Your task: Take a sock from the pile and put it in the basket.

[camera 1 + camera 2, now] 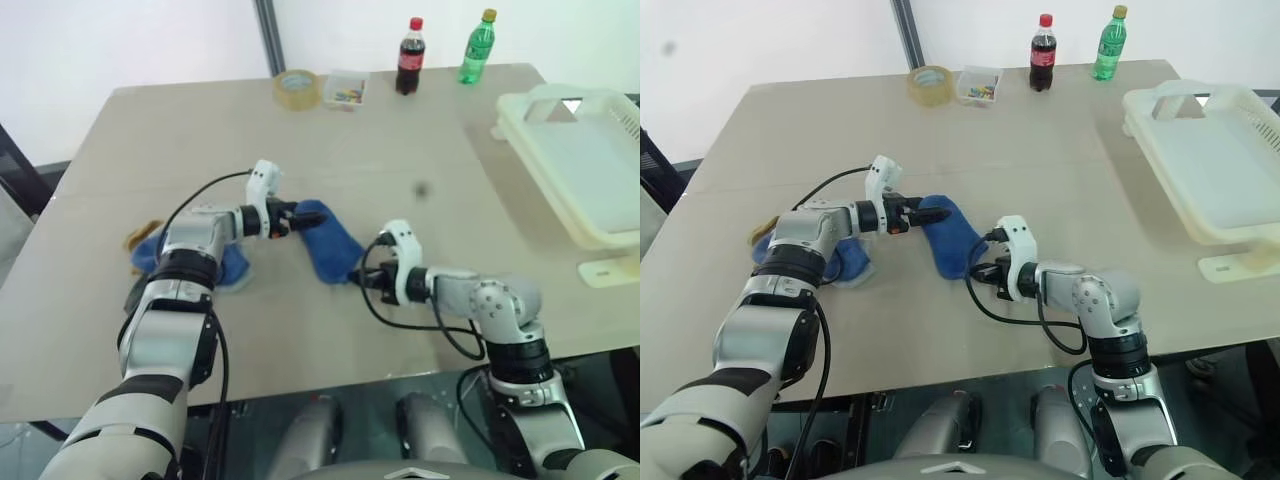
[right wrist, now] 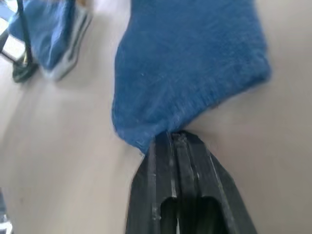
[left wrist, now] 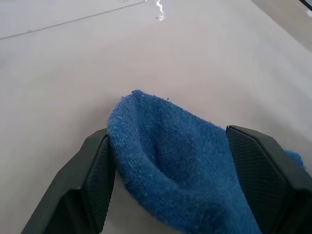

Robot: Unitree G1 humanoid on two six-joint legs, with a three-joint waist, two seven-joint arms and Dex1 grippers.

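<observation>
Your bench [image 1: 400, 150] is a plain tan top against a white wall. At the far edge you've got a tape roll [image 1: 297, 88], a small clear box [image 1: 346, 88] with coloured bits inside, a cola bottle [image 1: 410, 56] and a green bottle [image 1: 478, 46]. The cream basket [image 1: 575, 170] sits at the right edge, nothing in it. The pile [image 1: 160, 252] lies at the left, partly hidden under the left arm. The blue sock [image 1: 328, 245] lies mid-bench between both hands. Left hand [image 1: 293, 217]: fingers [image 3: 87, 180] spread wide, one either side of the sock's far end, touching the fabric. Right hand [image 1: 358, 276]: fingers pressed together, resting against the sock's near edge.
</observation>
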